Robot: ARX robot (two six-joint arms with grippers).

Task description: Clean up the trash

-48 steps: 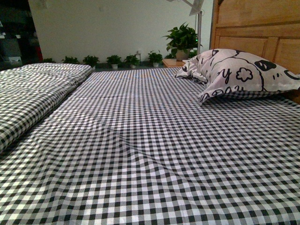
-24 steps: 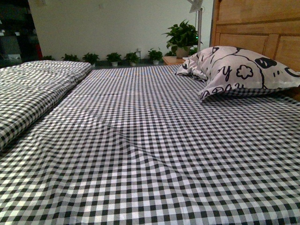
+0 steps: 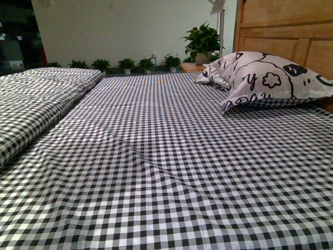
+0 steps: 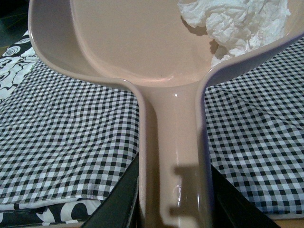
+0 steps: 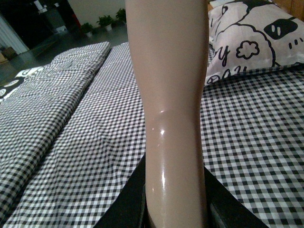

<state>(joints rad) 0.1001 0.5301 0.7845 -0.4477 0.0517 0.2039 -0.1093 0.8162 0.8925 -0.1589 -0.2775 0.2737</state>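
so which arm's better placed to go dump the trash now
Left, probably. Its gripper holds the pink dustpan with the white paper wad already inside. The right gripper holds only a pink handle.

Neither arm is showing in the front view. In the left wrist view, the left gripper (image 4: pixel 173 209) is clamping the pink dustpan handle (image 4: pixel 173 142), its dark jaws pressing against both sides of the handle at the frame's lower edge. In the right wrist view, the right gripper (image 5: pixel 175 209) is gripping a glossy pink brush handle (image 5: pixel 171 95), dark fingers (image 5: pixel 126 204) flanking its base, the handle rising straight away from the wrist.
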